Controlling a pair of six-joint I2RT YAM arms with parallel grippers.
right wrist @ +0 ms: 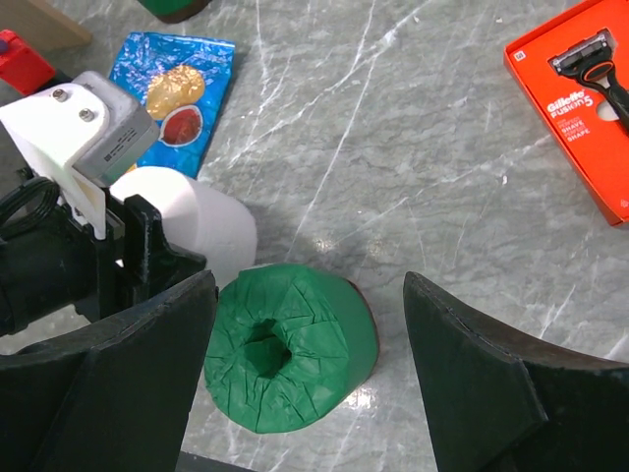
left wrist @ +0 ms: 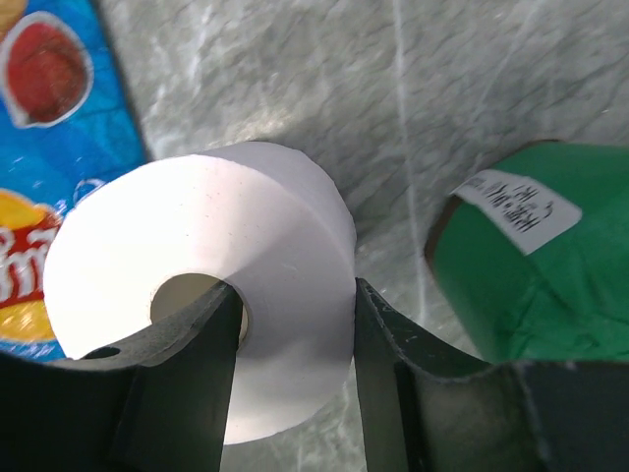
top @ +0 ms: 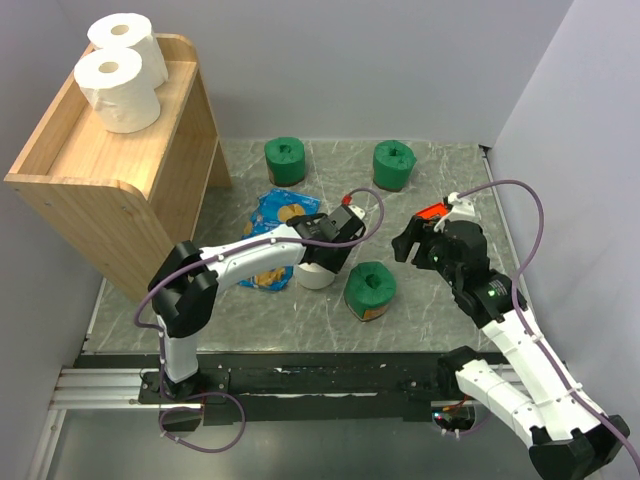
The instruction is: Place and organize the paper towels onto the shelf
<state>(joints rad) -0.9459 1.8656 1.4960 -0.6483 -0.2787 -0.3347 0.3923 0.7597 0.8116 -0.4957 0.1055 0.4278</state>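
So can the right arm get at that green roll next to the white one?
Probably yes. The right claw is open and pointed at the green roll with nothing between. The left claw, gripping the white roll close beside it, may crowd that side.

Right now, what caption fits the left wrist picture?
Left jaws grip a white paper towel through its hollow centre, between a green roll and a blue chip bag.

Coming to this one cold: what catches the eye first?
Two white rolls sit on top of the shelf at far left. In the middle, the left gripper pinches the wall of a third white roll, one finger in its core, beside a chip bag. The right gripper hangs open facing a green roll.
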